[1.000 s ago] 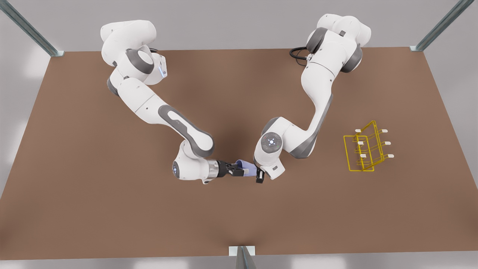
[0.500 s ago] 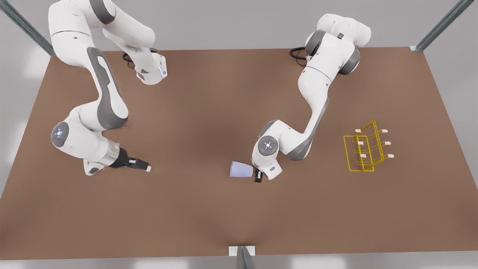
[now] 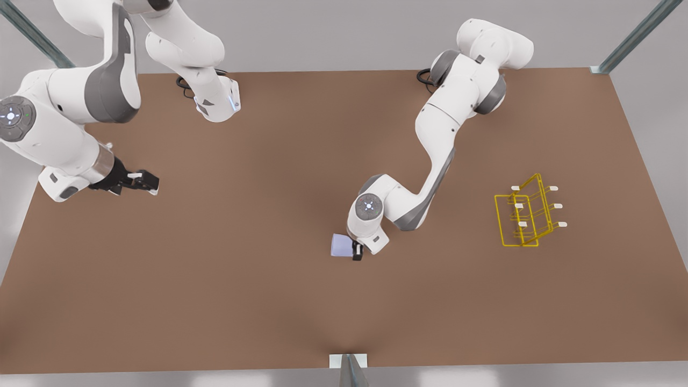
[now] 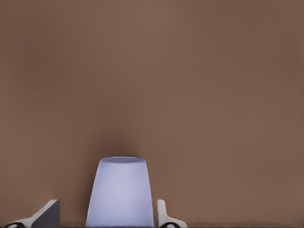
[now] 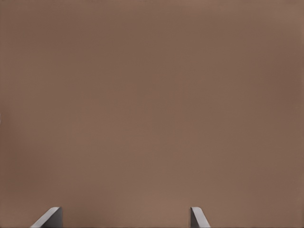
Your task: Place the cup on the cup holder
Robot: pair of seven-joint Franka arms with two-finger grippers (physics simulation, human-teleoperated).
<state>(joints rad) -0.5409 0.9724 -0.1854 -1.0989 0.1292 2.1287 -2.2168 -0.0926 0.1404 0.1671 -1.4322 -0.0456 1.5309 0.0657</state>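
The lavender-blue cup (image 3: 340,246) is near the table's middle, and its tapered body (image 4: 120,194) shows between my left gripper's fingers. My left gripper (image 3: 357,251) is on the arm at the front view's right. It is open, with one finger (image 4: 162,214) close beside the cup and the other (image 4: 47,214) standing off it. My right gripper (image 3: 146,183) hangs open with nothing in it, over the table near the front view's left edge. The yellow wire cup holder (image 3: 527,212) with white-tipped pegs stands far off at the front view's right.
Brown tabletop (image 3: 269,301) stretches all around the cup and between it and the holder. Both arm bases (image 3: 217,105) sit at the table's far edge. Metal frame posts (image 3: 349,371) rise at the corners and at the near edge's middle.
My right gripper let go of the cup and swung away to the front view's left. My left gripper slid leftward until its fingers flank the cup.
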